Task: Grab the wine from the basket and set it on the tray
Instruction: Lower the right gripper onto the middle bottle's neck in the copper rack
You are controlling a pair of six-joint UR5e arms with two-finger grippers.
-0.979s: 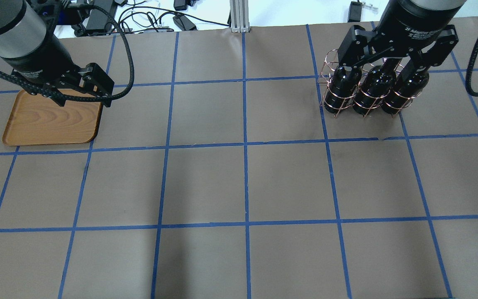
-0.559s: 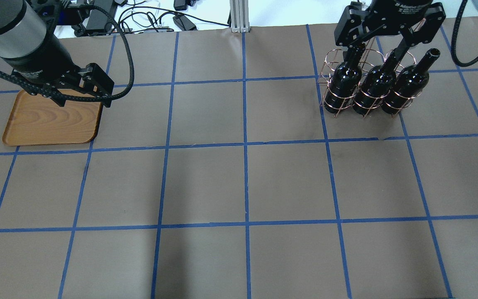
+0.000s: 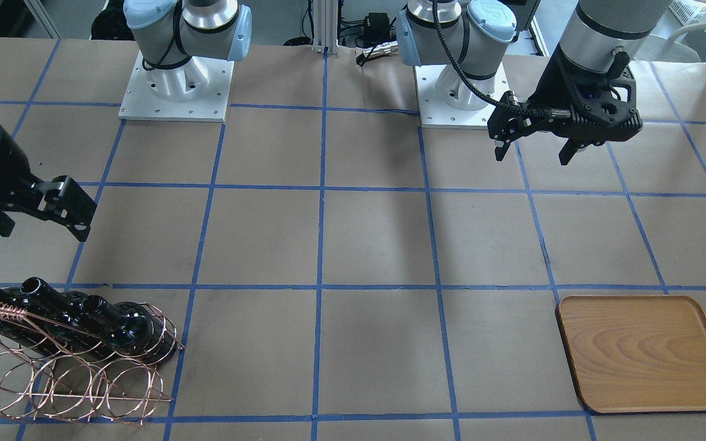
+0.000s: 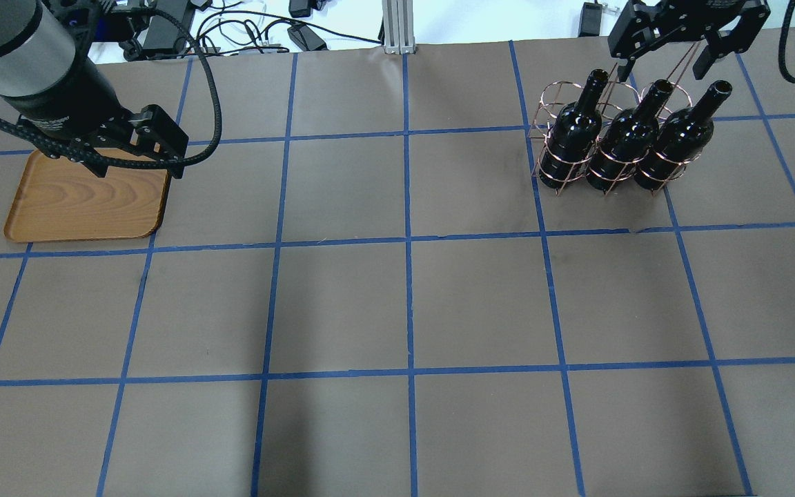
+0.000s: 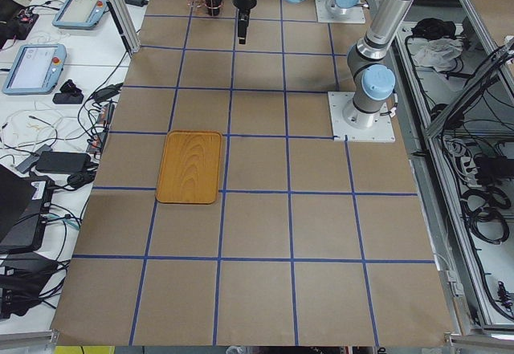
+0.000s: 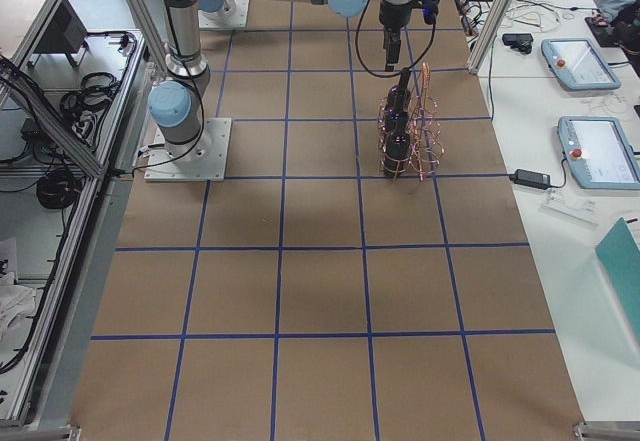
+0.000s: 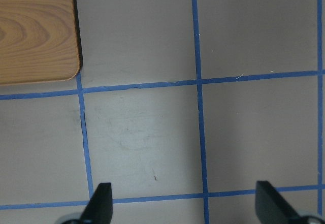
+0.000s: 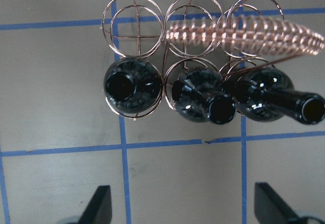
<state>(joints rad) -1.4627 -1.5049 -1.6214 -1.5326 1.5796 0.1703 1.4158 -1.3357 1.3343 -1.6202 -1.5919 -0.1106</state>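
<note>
Jaws spread wide on the right gripper [image 8: 185, 204], nothing between them. It hangs above the table [image 4: 404, 304], just on the robot's side of the bottles, looking straight down. That opening makes sense to me: room to take a neck from either side, if a neck grab is the plan.

Right under its camera, the first wine bottle [image 8: 133, 87] shows its open mouth just left of centre in its ring, so it's standing upright. The middle bottle [image 8: 203, 99] and the third bottle [image 8: 274, 99] sit close together in the next two rings. Their necks seem to lean, probably only because they're off to the side of the lens.

All three are in the basket [image 4: 551, 93], in the row nearer the robot, and none is lifted. Just beyond them the back row of rings holds no bottle. The coiled handle [image 8: 244, 31] lies over that side, which leaves the necks free from above. Which bottle goes first, I can't tell.

Now far across the table there's the tray [image 4: 80, 200], flat, bare wood, well apart from the basket. The left gripper [image 3: 532, 154] hovers by its corner, spread wide and holding nothing. I'd judge it's parked there to receive a hand-over or to keep out of the way. The lift has not yet begun.
</note>
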